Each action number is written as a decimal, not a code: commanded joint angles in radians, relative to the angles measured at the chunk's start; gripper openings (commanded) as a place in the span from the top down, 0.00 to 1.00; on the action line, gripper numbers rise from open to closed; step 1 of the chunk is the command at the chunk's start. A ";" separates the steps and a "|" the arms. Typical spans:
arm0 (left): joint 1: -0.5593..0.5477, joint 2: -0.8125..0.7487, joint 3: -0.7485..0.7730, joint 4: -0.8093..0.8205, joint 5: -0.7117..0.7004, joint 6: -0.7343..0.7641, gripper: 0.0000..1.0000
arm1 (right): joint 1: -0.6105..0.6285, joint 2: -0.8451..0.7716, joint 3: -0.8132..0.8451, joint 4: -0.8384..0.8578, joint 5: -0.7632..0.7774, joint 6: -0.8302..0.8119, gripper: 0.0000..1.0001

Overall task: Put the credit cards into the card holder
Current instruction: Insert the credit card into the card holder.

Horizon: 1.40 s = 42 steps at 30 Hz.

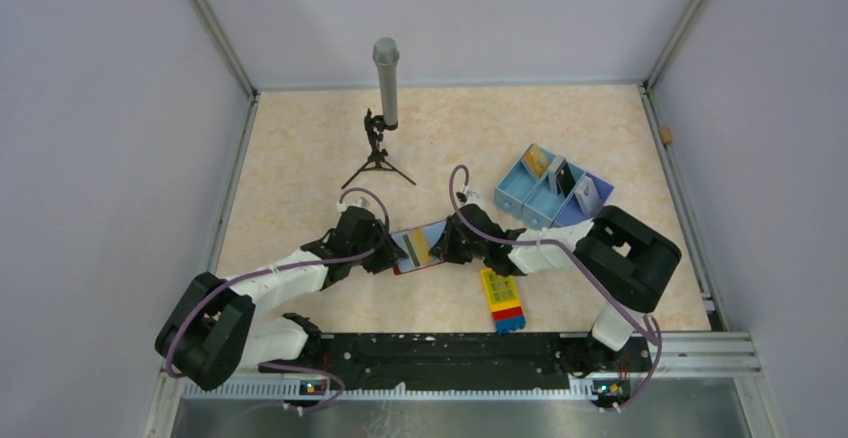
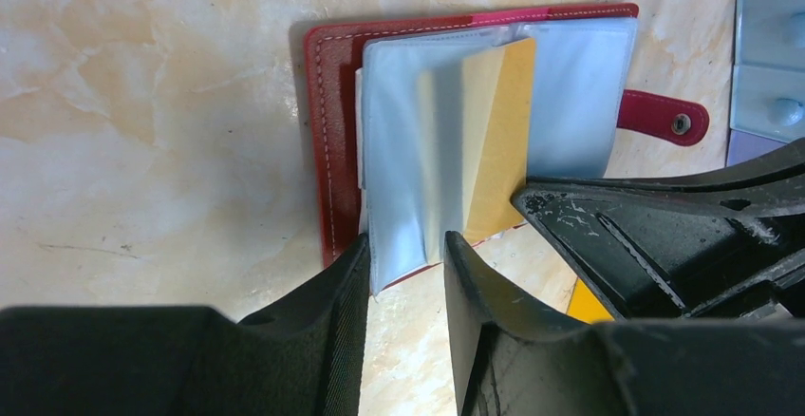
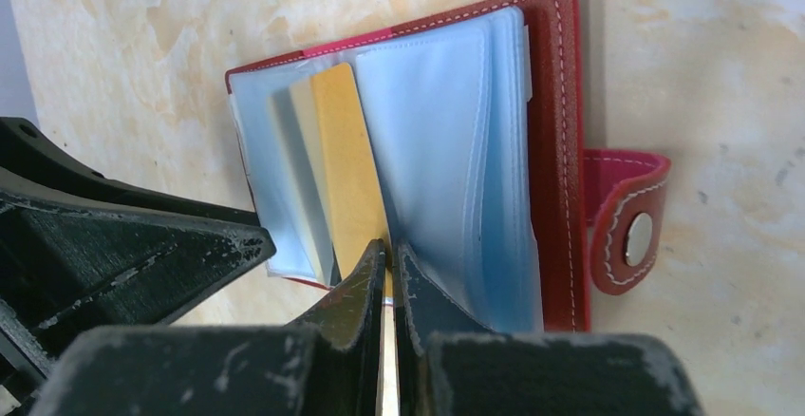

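The dark-red card holder (image 1: 437, 235) lies open mid-table, its blue-grey pockets fanned up. My right gripper (image 1: 447, 246) is at its right edge, and in the right wrist view the gripper (image 3: 389, 250) is shut on a yellow-gold card (image 3: 346, 150) that stands on edge between the pockets (image 3: 437, 141). My left gripper (image 1: 388, 253) is at the holder's left edge. In its own view it (image 2: 403, 245) is open, fingers astride the near edge of a pocket leaf (image 2: 403, 169), with the card (image 2: 498, 131) beside it. More cards (image 1: 562, 178) stand in the tray.
A light-blue three-compartment tray (image 1: 520, 190) sits right of the holder. A yellow, red and blue block (image 1: 503, 300) lies near the front. A microphone on a small tripod (image 1: 383, 108) stands at the back left. The red closure tab (image 3: 627, 236) sticks out of the holder's side.
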 commanded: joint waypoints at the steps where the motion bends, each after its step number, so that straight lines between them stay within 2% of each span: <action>1: -0.003 -0.015 -0.012 0.029 -0.007 -0.011 0.64 | 0.017 -0.050 -0.051 -0.057 0.089 0.020 1.00; 12: -0.003 -0.001 -0.009 0.029 0.007 -0.011 0.65 | 0.040 -0.024 -0.039 -0.020 0.124 0.050 1.00; 23: -0.004 0.006 -0.010 0.067 0.016 -0.017 0.65 | 0.067 -0.017 -0.065 0.002 0.205 0.161 1.00; 42: -0.004 0.024 0.002 0.057 0.005 0.000 0.65 | 0.087 0.061 0.013 0.042 0.073 0.042 1.00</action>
